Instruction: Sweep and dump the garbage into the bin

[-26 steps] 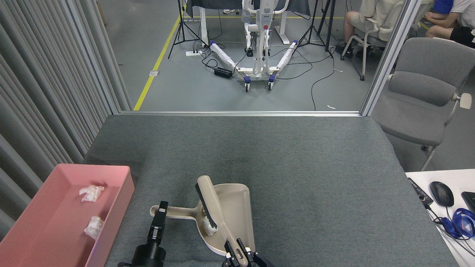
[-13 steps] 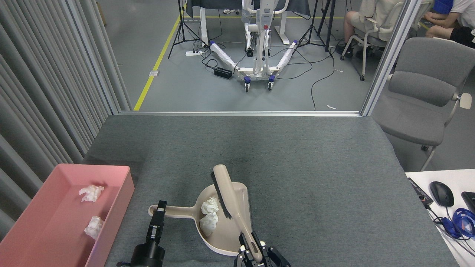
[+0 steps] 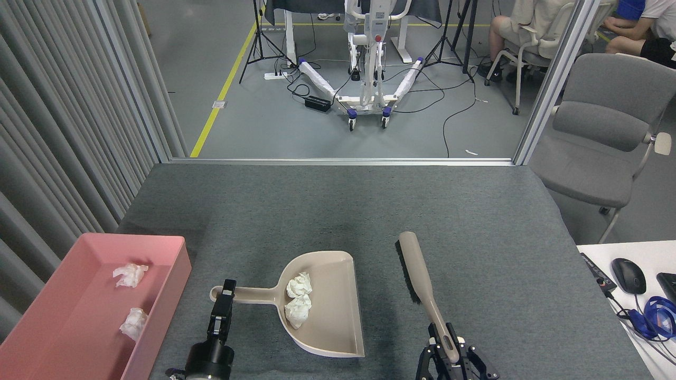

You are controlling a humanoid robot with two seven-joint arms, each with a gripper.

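Garbage (image 3: 298,300) uncovered in dustpan (image 3: 332,306); right gripper (image 3: 449,354), clamping brush (image 3: 417,274), swung right; left gripper (image 3: 226,305) clamps dustpan handle.

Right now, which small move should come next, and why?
Probably lift the dustpan with the left gripper and carry it left toward the pink bin. Two tissue wads lie in the pan, and the right gripper holds the brush clear of it.

- Beige long-handled hand brush (image 3: 417,277), held in right gripper (image 3: 449,354), swung rightward out of beige plastic dustpan (image 3: 330,306).
- Two white crumpled tissue wads (image 3: 299,298) in the pan now uncovered.
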